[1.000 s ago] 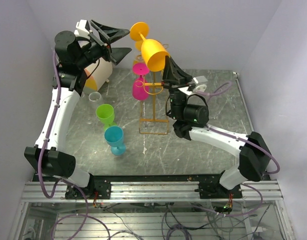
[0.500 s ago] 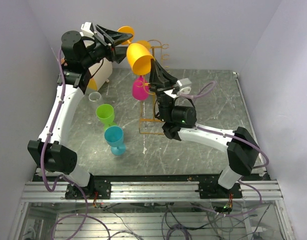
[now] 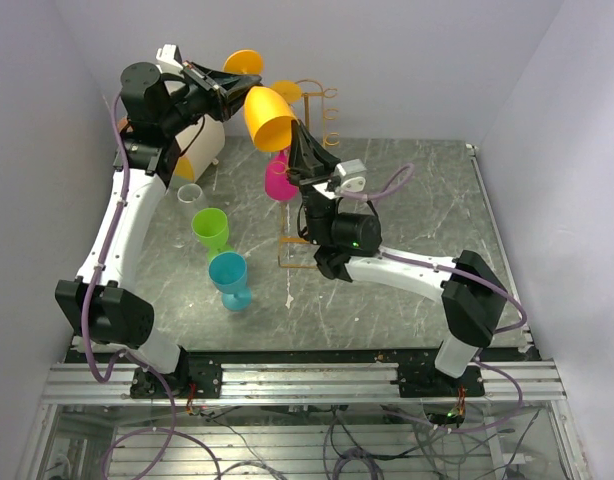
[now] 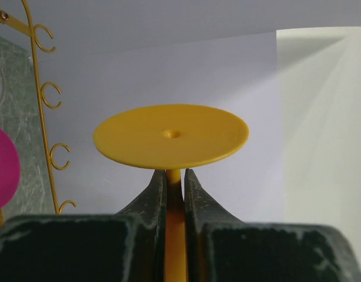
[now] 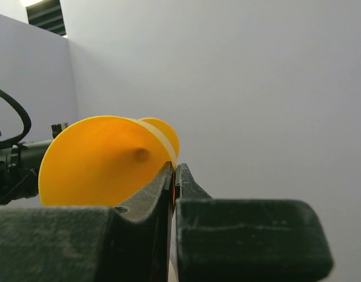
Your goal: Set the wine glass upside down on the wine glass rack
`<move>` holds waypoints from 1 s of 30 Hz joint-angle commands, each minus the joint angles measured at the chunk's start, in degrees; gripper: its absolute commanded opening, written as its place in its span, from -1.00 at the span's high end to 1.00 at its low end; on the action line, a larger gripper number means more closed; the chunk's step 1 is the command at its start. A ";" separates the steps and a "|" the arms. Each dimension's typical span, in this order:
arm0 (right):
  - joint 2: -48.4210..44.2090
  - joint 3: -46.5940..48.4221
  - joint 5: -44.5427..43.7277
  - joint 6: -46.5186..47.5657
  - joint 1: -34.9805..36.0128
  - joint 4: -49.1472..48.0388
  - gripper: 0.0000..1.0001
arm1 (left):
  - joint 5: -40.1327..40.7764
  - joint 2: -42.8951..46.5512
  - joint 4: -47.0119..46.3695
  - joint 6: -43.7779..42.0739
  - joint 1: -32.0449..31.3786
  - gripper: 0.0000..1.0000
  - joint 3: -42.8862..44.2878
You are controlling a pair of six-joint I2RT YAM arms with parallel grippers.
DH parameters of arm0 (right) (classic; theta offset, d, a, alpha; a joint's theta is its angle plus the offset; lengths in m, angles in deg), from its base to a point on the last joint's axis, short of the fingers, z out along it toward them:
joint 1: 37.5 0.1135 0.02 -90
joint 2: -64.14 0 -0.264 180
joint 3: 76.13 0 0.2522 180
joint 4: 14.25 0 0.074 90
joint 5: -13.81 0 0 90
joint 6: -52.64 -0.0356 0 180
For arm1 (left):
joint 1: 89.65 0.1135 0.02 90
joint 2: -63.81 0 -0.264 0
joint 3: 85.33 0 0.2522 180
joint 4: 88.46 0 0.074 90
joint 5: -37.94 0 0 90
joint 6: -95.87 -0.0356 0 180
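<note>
grey marbled table [image 3: 417, 190], white walls. glass [image 3: 267, 115] is in the air at the back, tilted, just left of the rack [image 4: 42, 117] top. handover step, i'd say. to do it well: make sure the left grip is firm on the stem before the right lets go, back the right out straight so it doesn't drag the bowl, then slide the stem into a free loop, bowl down. pink glass [image 3: 280, 180] sits on the rack, don't knock it. my left claw [image 4: 174, 171]: nearly closed, pinching the stem right under the foot [image 4: 170, 135]. my right claw [image 5: 173, 167]: clamped flat on the bowl rim. so both claws have the glass.
</note>
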 commanded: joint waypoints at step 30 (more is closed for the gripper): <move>-35.15 -15.42 -25.89 -8.86 12.84 54.13 -1.00 | -6.83 7.57 50.36 -112.84 3.62 0.86 11.37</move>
